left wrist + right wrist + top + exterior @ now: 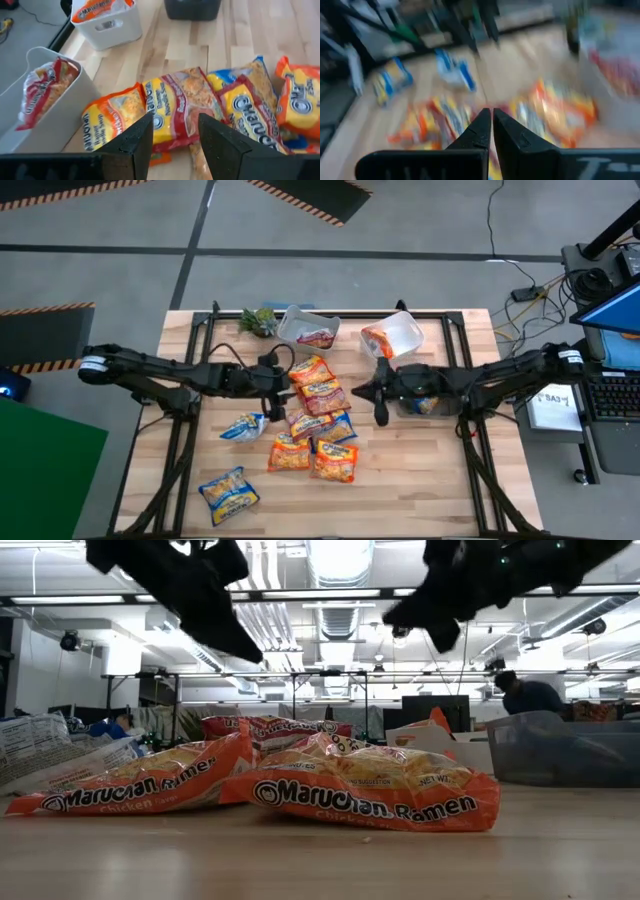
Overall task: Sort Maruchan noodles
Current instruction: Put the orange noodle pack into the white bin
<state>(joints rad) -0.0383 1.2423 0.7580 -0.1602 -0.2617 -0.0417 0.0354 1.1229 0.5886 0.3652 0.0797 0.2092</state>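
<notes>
From the high view, a wooden plank counter is seen with a heap of flat, crinkly plastic noodle packets near its middle, orange-red, pink-red and blue-yellow ones lying partly over each other. One blue-yellow packet lies well apart, near the front left corner. Two whitish rectangular tubs stand at the far side: the left tub holds a pink-red packet, the right tub an orange one. A small green plant is beside the left tub. The left end effector is placed at the left edge of the heap, and the right end effector is held to the right of it.

In the low view, two orange packets with glossy wrinkled film are seen lying on the counter in front, and both arms hang above them.

In the left wrist view, the fingers are spread apart over a pink-red packet, with nothing between them.

In the right wrist view, the tapered fingertips are pressed nearly together, holding nothing, above the heap.
</notes>
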